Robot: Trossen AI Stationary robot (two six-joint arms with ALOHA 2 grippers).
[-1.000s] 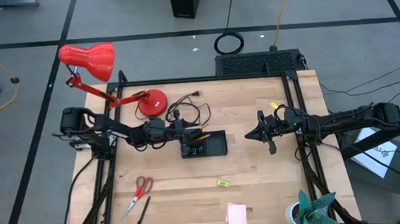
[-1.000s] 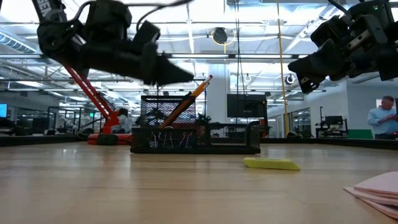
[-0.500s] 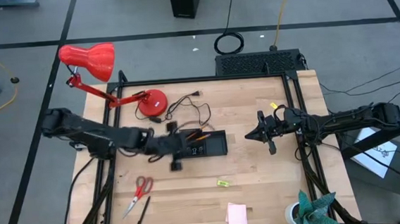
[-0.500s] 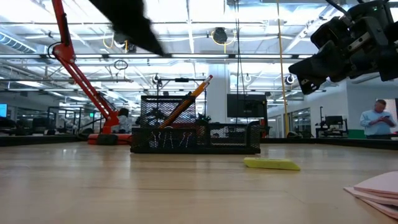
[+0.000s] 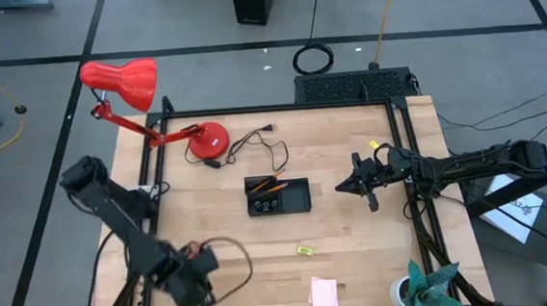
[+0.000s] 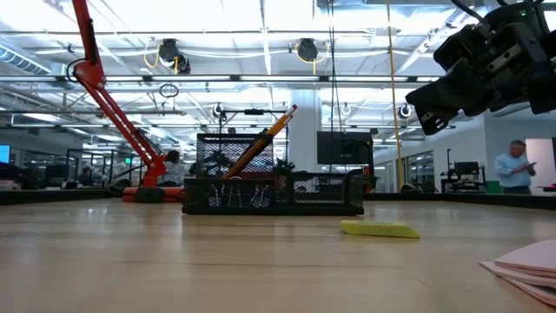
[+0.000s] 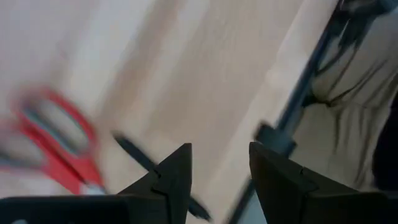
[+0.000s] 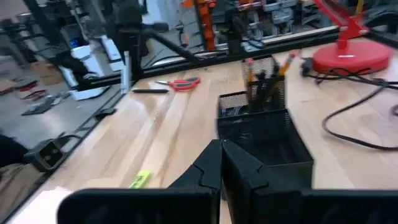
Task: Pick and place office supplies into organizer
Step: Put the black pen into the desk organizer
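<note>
The black mesh organizer (image 5: 278, 196) (image 6: 274, 183) (image 8: 261, 130) stands mid-table with orange pencils (image 5: 271, 185) (image 6: 265, 139) leaning in its taller compartment. My left gripper (image 5: 191, 286) (image 7: 219, 149) is open near the table's near-left corner, over the red-handled scissors (image 7: 56, 143) (image 8: 180, 83) and a dark pen (image 7: 143, 165) (image 8: 149, 91), touching neither. My right gripper (image 5: 363, 183) (image 8: 222, 155) hangs shut, right of the organizer. A small yellow item (image 5: 305, 251) (image 6: 380, 229) and a pink sticky-note pad (image 5: 324, 291) (image 6: 526, 261) lie flat on the near half of the table.
A red desk lamp (image 5: 119, 82) stands with its base (image 5: 207, 138) at the far left, its black cord (image 5: 259, 146) looping behind the organizer. A cup with green leaves (image 5: 426, 287) sits at the near-right corner. A person (image 6: 512, 165) stands far off in the room.
My left arm has swung fast from above the organizer toward the table's near-left corner and now covers the scissors and pen in the high view. It has left the low view. The organizer and its pencils have stayed put.
</note>
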